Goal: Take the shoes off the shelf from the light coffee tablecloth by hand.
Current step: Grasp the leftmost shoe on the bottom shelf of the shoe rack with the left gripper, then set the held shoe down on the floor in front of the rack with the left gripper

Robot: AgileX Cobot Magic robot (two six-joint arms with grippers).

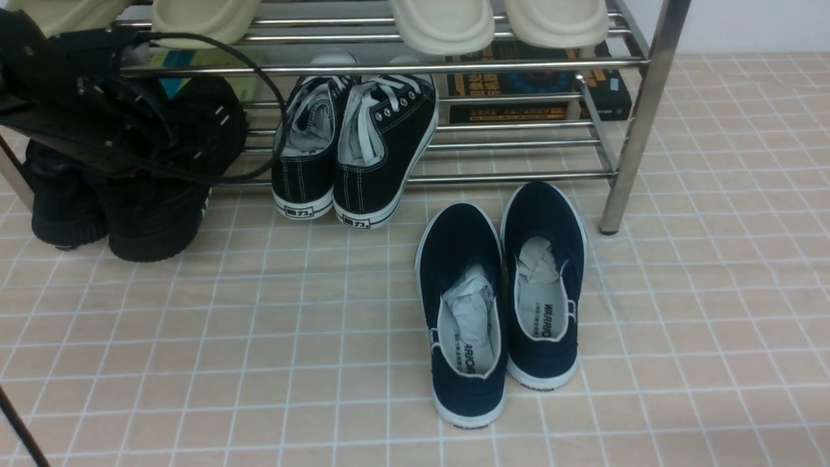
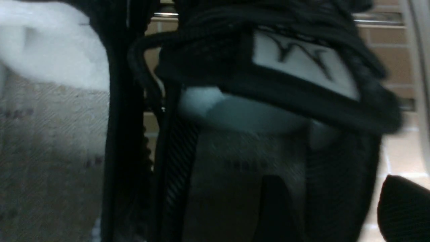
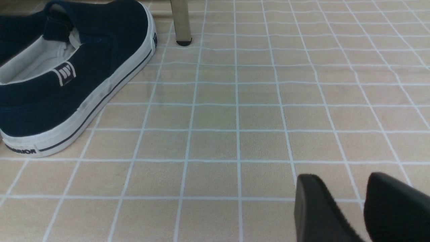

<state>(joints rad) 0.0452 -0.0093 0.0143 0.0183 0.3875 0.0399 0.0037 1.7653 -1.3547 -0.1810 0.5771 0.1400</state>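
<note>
The black knit shoes (image 1: 149,207) lean at the left end of the chrome shelf (image 1: 506,176), heels down on the light coffee tablecloth (image 1: 259,337). My left arm (image 1: 78,97) reaches over them and hides their tops. In the left wrist view my left gripper (image 2: 332,181) is open and straddles one shoe's side wall (image 2: 339,188): one finger is inside the shoe, the other outside, with a lit gap by the outer finger. White foam stuffing (image 2: 50,50) shows. My right gripper (image 3: 344,176) is part open and empty, low over the cloth.
Black canvas lace-ups (image 1: 356,149) lean on the shelf's lower rails beside the knit pair. Navy slip-ons (image 1: 499,298) stand on the cloth in front; one shows in the right wrist view (image 3: 67,77). Cream slippers (image 1: 447,26) and books (image 1: 538,91) sit on the shelf. The shelf leg (image 1: 639,117) stands at right.
</note>
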